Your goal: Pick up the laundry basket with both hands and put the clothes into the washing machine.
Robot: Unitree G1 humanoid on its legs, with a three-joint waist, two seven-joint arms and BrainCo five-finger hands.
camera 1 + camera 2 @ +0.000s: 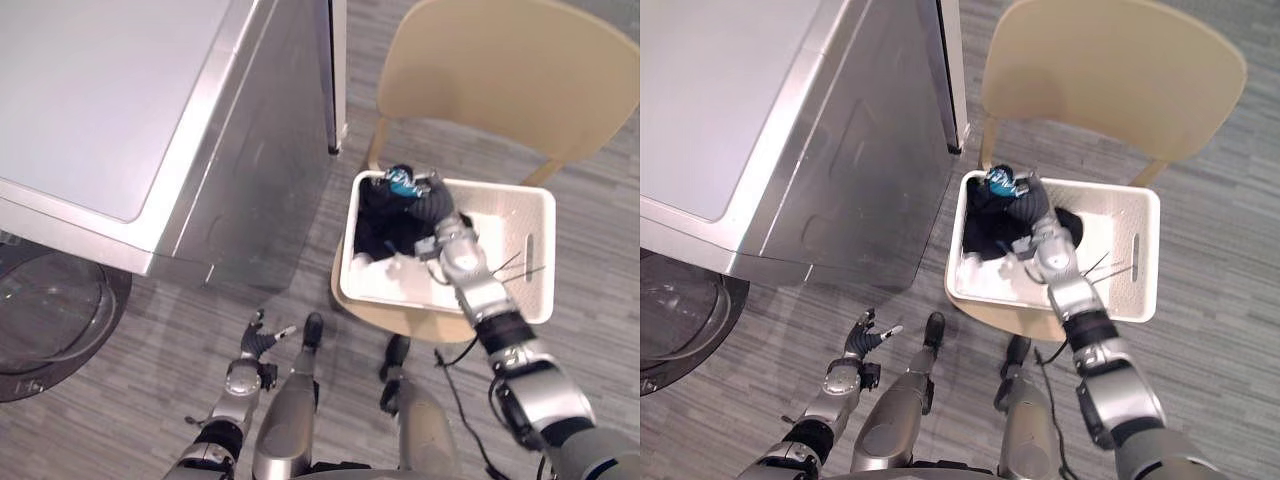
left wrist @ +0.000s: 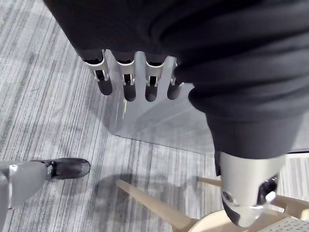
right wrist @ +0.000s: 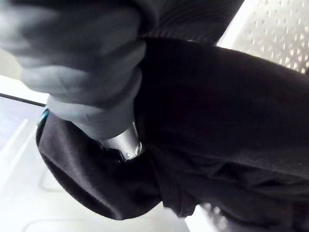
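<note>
The right hand (image 1: 436, 212) lies buried in dark clothes (image 1: 380, 232) inside the laundry basket (image 1: 546, 250); its hold cannot be told. The left hand (image 1: 256, 342) hangs open by the washing machine (image 1: 120, 110).

One washing machine (image 1: 120, 110) (upper left of the frame), with one round door (image 1: 50, 310) at lower left. One chair (image 1: 510, 80), upper right. One laundry basket (image 1: 510, 215), centre right, holding one dark heap of clothes (image 1: 385, 228); separate garments cannot be counted. Two hands: left hand (image 1: 255, 342), lower left; right hand (image 1: 432, 205), centre.
</note>
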